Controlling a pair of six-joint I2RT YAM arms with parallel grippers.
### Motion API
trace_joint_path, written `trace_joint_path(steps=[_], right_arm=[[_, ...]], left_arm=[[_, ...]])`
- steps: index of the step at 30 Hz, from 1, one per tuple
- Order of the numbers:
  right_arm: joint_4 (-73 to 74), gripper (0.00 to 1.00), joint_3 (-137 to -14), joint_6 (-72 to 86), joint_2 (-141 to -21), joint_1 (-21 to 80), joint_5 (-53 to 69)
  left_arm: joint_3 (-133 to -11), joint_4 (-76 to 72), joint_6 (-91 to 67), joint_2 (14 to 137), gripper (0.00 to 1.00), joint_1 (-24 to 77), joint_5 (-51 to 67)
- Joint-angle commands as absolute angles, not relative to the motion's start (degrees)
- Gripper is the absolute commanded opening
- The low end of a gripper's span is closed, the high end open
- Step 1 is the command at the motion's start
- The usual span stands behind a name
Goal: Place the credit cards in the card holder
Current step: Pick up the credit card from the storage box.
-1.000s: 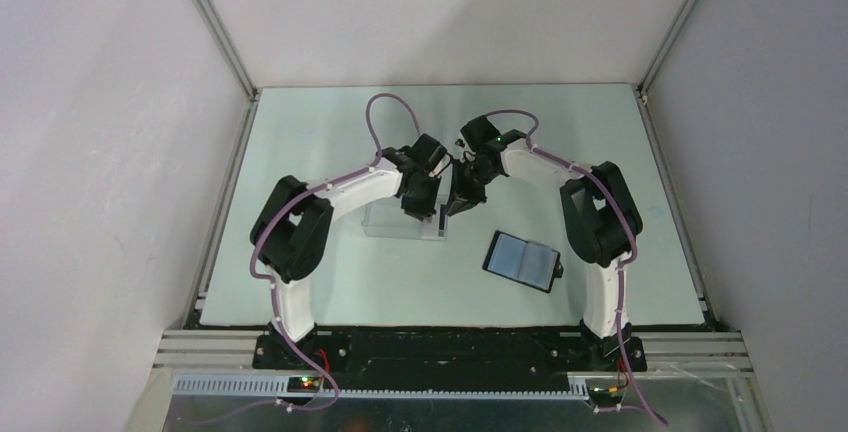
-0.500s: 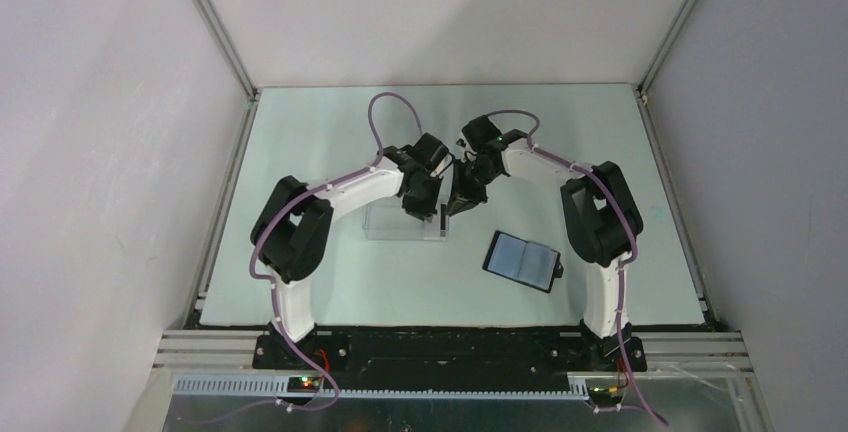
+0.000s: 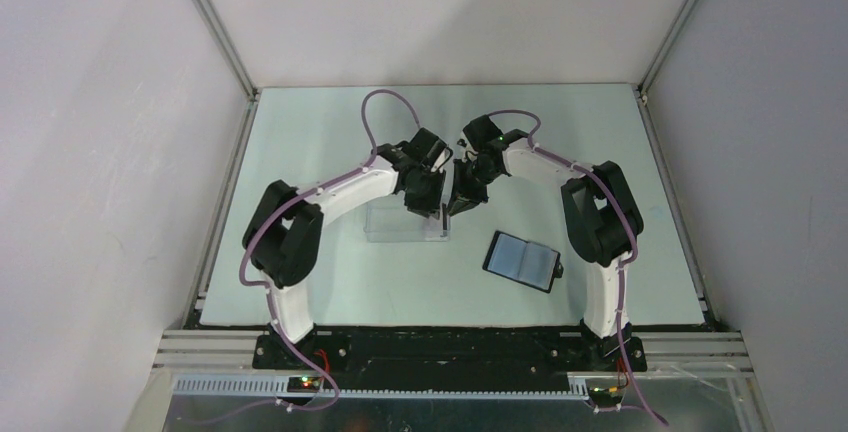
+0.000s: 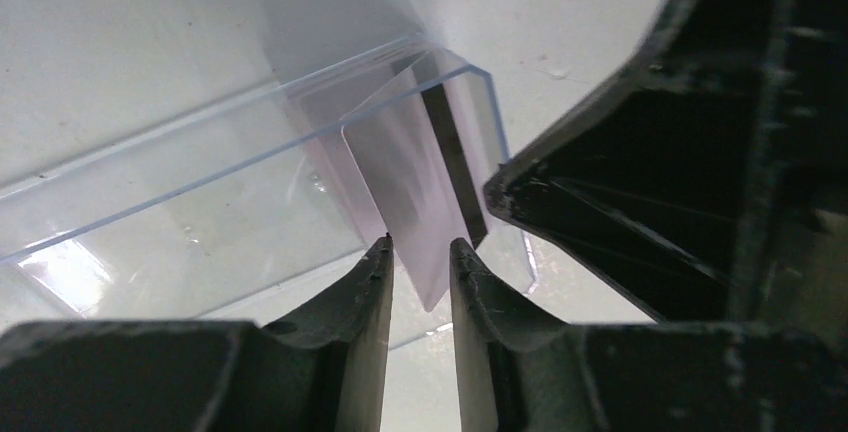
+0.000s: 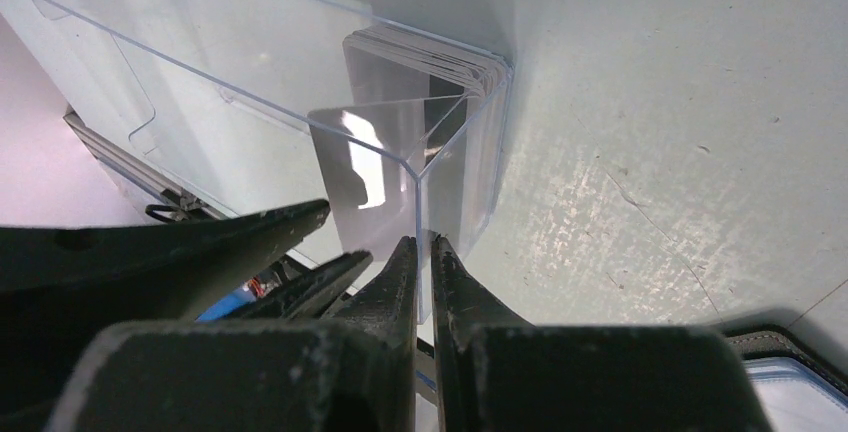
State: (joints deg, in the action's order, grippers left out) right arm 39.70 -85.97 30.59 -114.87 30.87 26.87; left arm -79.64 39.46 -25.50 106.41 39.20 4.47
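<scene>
Left wrist view: left gripper (image 4: 420,252) fingers narrowly parted around one pale credit card (image 4: 405,187), at the clear plastic box (image 4: 180,202).
Right wrist view: right gripper (image 5: 424,248) nearly closed on the box's wall (image 5: 420,212); stack of credit cards (image 5: 470,102) upright inside.
Top view: both grippers meet at centre; one open black card holder (image 3: 522,260) lies lower right on the table (image 3: 320,132), apart.

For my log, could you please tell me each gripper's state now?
Left gripper: part open around a pale plastic card.
Right gripper: shut on the clear plastic box.
</scene>
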Motion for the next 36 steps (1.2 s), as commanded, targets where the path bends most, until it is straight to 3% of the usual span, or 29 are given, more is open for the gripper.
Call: trace_joint_path(steps=[1, 13, 19, 23, 24, 36], right_arm=[[39.4, 0.07, -85.4, 29.9, -115.0, 31.0, 27.1], [39.3, 0.06, -85.1, 29.8, -115.0, 30.9, 27.2], [39.3, 0.06, -85.2, 29.8, -114.9, 31.0, 27.1], [39.2, 0.07, -85.2, 30.0, -114.5, 31.0, 27.2], [39.1, 0.09, -85.4, 29.9, -114.3, 31.0, 27.4], [38.5, 0.60, -83.7, 29.3, -97.5, 29.3, 26.7]], left_arm=[[-80.8, 36.2, -27.7, 102.4, 0.32, 39.3, 7.5], [-76.5, 31.3, -30.6, 104.4, 0.35, 37.9, 11.4], [-74.2, 28.8, -31.9, 104.2, 0.23, 36.7, 12.4], [-73.7, 28.8, -31.8, 104.0, 0.02, 36.5, 11.4], [-73.5, 28.8, -31.8, 103.9, 0.01, 36.5, 11.2], [-68.8, 28.9, -32.4, 85.7, 0.00, 36.3, 5.0]])
